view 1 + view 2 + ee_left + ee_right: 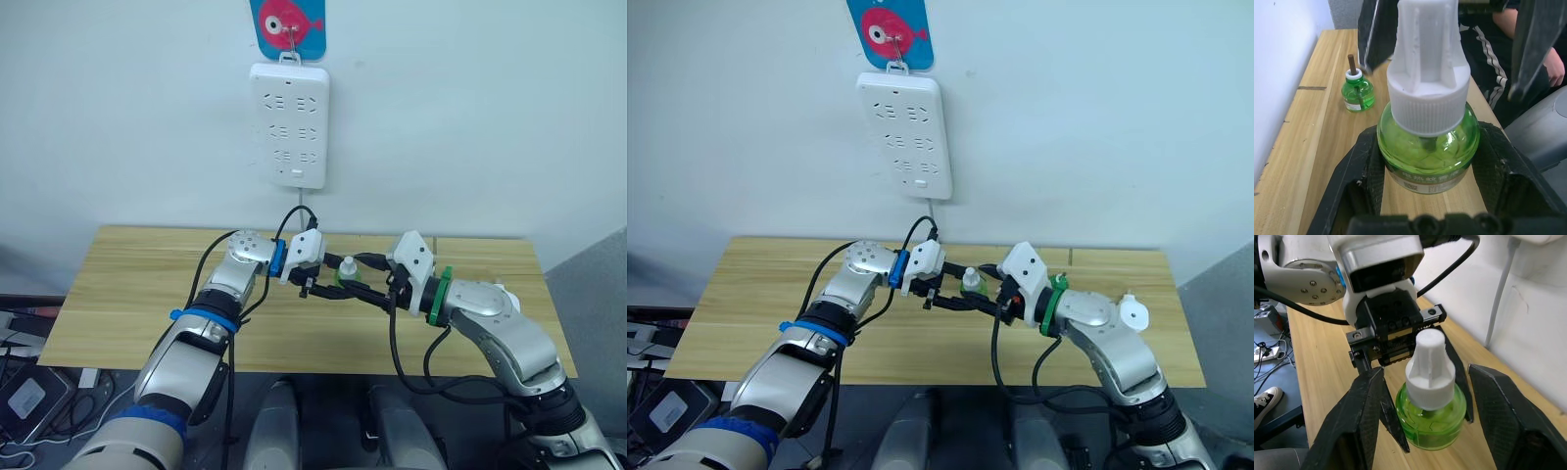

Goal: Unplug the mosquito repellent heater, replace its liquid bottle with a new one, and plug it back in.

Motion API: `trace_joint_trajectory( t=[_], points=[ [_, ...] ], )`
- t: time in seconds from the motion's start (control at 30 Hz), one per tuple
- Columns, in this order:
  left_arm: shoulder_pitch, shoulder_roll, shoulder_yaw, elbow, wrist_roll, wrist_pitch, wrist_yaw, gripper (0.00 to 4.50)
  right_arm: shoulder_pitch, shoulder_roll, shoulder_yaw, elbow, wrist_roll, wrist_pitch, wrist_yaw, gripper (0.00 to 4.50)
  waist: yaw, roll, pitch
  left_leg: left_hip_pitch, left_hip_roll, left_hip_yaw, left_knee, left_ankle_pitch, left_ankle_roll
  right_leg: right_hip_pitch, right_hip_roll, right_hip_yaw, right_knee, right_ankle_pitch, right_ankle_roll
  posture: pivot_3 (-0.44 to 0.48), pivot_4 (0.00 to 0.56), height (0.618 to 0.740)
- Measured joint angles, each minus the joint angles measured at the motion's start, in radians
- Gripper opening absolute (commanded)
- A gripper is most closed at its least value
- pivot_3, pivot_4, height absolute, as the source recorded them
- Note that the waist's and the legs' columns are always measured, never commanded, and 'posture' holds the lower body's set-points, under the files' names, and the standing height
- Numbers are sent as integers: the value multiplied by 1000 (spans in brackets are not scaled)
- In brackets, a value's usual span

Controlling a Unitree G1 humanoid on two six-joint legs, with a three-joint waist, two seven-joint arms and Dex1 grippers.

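While the left claw (1425, 196) clamps the green belly of the capped bottle (1427, 147), the bottle stands upright above the tabletop (127, 294), long axis vertical, white cap at 12 o'clock. Right claw (1425, 431) flanks it, fingers spread, not touching. Farther along, an uncapped bottle (1357, 90) stands upright, wick up. Power strip (288, 122) on wall beyond.

A white power strip (288, 124) hung on the wall under a fish picture (287, 25) (pink on blue), above a wooden table (118, 294).
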Motion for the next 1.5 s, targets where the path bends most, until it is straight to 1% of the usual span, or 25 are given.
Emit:
trace_joint_trajectory(
  t=[0.17, 0.27, 0.3, 0.37, 0.4, 0.67, 0.77, 0.83, 0.87, 0.9, 0.93, 1.0, 1.07, 1.13, 1.23, 1.3, 1.37, 1.4, 1.43, 1.5],
  points=[
    [4, -1, 7, -2, 3, 0, 1, 2239, 0, 9, 0, 13, -8, -15, 3, 2859, 1, 0, 0, 0, 0, 0, 0, 0, 0, 0, 0, 0, 0, 2, -4, 140, 211, 740],
    [5, -3, 12, -2, 9, -2, 6, 2239, 0, 16, 0, 21, -7, -25, 5, 2275, 1, 0, 0, 0, 0, -1, 1, 0, 0, 0, 0, -1, 1, 2, -4, 146, 213, 740],
    [6, -3, 13, -2, 9, -3, 8, 2239, 0, 17, 0, 22, -7, -28, 8, 2014, 1, 0, 0, 0, 0, -1, 1, 0, 0, 0, 0, -1, 1, 2, -4, 149, 212, 740],
    [14, -3, 14, -10, 10, -4, 8, 2239, 0, 16, -2, 30, -8, -36, 12, 1248, 2, 0, -1, 0, 0, -1, 1, 0, 0, 1, 0, -1, 1, 2, -4, 156, 211, 740],
    [20, -3, 14, -16, 10, -4, 8, 2239, 0, 16, 0, 33, -11, -40, 17, 1003, 2, 0, -1, 0, 0, -1, 1, 0, 0, 1, 0, -1, 1, 2, -4, 158, 212, 740],
    [63, 8, 21, -77, 8, 3, 11, 2239, -19, 6, 5, 51, -14, -47, 73, 1011, 3, 0, -1, 0, 0, -2, 6, 1, -1, 0, 0, -2, 8, 2, -4, 194, 222, 740],
    [106, 26, 30, -141, -3, -1, -10, 2239, -88, -26, 35, 90, -13, -58, 182, 1011, 1, 0, -1, 1, 0, -3, 11, 1, -1, 0, 0, -2, 14, 2, -4, 231, 229, 740],
    [153, 53, 27, -214, -25, -15, -61, 2239, -157, -59, 68, 142, -1, -94, 330, 1011, 1, 0, -1, 2, 1, -3, 13, 1, -1, 1, 1, -1, 14, 2, -4, 231, 229, 740],
    [175, 65, 24, -250, -37, -24, -90, 2239, -186, -70, 83, 171, 10, -117, 407, 1011, 3, 0, -1, 3, 1, -3, 13, 1, 0, 2, 1, -1, 15, 2, -4, 266, 228, 740],
    [196, 80, 15, -290, -55, -25, -118, 2239, -220, -76, 103, 212, 19, -147, 494, 1011, 4, 0, -1, 3, 1, -3, 14, 1, 0, 3, 2, -2, 15, 2, -4, 266, 228, 740],
    [213, 92, -1, -325, -66, -23, -138, 2239, -246, -79, 122, 252, 23, -177, 574, 1011, 7, 0, -1, 4, 1, -3, 14, 1, 0, 4, 2, -2, 15, 2, -4, 287, 223, 740],
    [241, 114, -37, -382, -86, -19, -156, 2239, -295, -74, 157, 333, 24, -240, 704, 1011, 14, 0, -1, 10, 1, -4, 14, 1, 0, 10, 2, -2, 14, 2, -3, 302, 221, 740],
    [249, 125, -50, -400, -91, -19, -157, 2239, -327, -53, 172, 403, 19, -299, 771, 1011, 27, 0, -1, 13, 1, -3, 14, 1, 0, 12, 2, -1, 14, 0, -1, 309, 227, 740],
    [249, 129, -49, -394, -88, -19, -153, 2239, -343, -36, 176, 461, 4, -355, 798, 1773, 35, 0, -1, 13, 1, -3, 15, 1, 0, 13, 2, -1, 15, 0, -1, 302, 240, 740],
    [246, 122, -49, -353, -68, -18, -135, 2239, -348, -24, 173, 505, -14, -416, 799, 2786, 50, 1, 0, 13, 1, -2, 14, 1, 0, 12, 2, 0, 14, 0, -1, 290, 243, 740],
    [241, 119, -47, -335, -64, -17, -125, 2239, -348, -50, 149, 528, -18, -437, 799, 3530, 61, 1, 0, 13, 1, -2, 14, 1, 0, 12, 1, 0, 14, 0, -1, 278, 234, 740],
    [225, 110, -42, -306, -55, -20, -108, 2239, -328, -115, 116, 523, -17, -444, 804, 4238, 71, 1, 0, 12, 0, -2, 14, 1, 0, 12, 1, 0, 14, 0, -1, 257, 234, 740],
    [220, 108, -38, -293, -54, -22, -102, 2239, -311, -151, 98, 524, -18, -447, 806, 4454, 78, 1, 0, 12, 0, -2, 14, 1, 0, 12, 1, 0, 13, 0, -1, 249, 238, 740],
    [208, 102, -31, -264, -51, -26, -91, 2239, -277, -208, 65, 518, -18, -449, 807, 4454, 85, 1, 0, 12, 0, -1, 14, 1, 0, 12, 0, 0, 13, 0, -1, 242, 239, 740],
    [194, 97, -21, -222, -45, -33, -81, 2239, -224, -267, 15, 505, -16, -436, 796, 4454, 83, 1, 0, 12, 0, 0, 14, 1, 0, 12, 0, 1, 12, 0, -1, 228, 235, 740]
  ],
)
